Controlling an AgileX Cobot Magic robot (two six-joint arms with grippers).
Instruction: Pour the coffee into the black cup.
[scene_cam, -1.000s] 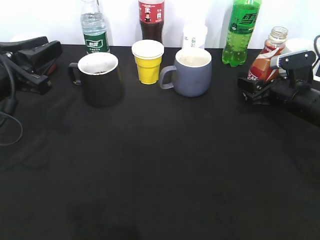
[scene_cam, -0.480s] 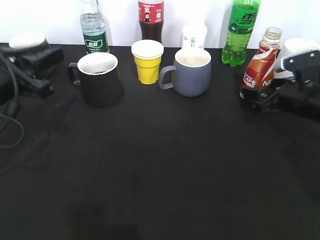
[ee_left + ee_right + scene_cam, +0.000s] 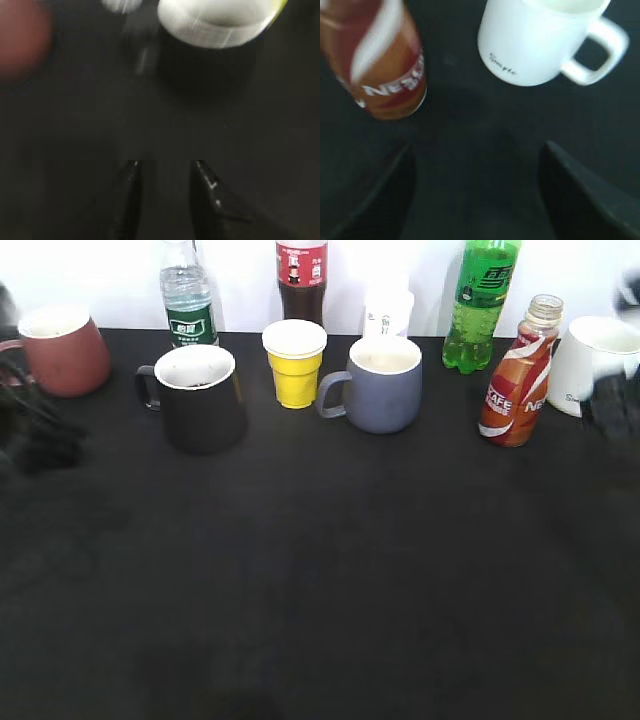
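Note:
The coffee bottle (image 3: 515,375) stands upright and uncapped on the black table at the right; it also shows in the right wrist view (image 3: 380,65). The black cup (image 3: 200,395), white inside, stands at the back left; it also shows in the left wrist view (image 3: 210,60). My right gripper (image 3: 477,145) is open and empty, drawn back from the bottle, and is a dark blur at the right edge of the exterior view (image 3: 615,405). My left gripper (image 3: 165,162) is open and empty, well short of the black cup.
Along the back stand a maroon mug (image 3: 62,352), a water bottle (image 3: 188,300), a cola bottle (image 3: 302,275), a yellow paper cup (image 3: 295,362), a grey-blue mug (image 3: 385,382), a green soda bottle (image 3: 482,300) and a white mug (image 3: 598,362).
The right gripper let go of the coffee bottle, which went from tilted to upright. Both arms drew back to the edges, uncovering the maroon and white mugs.

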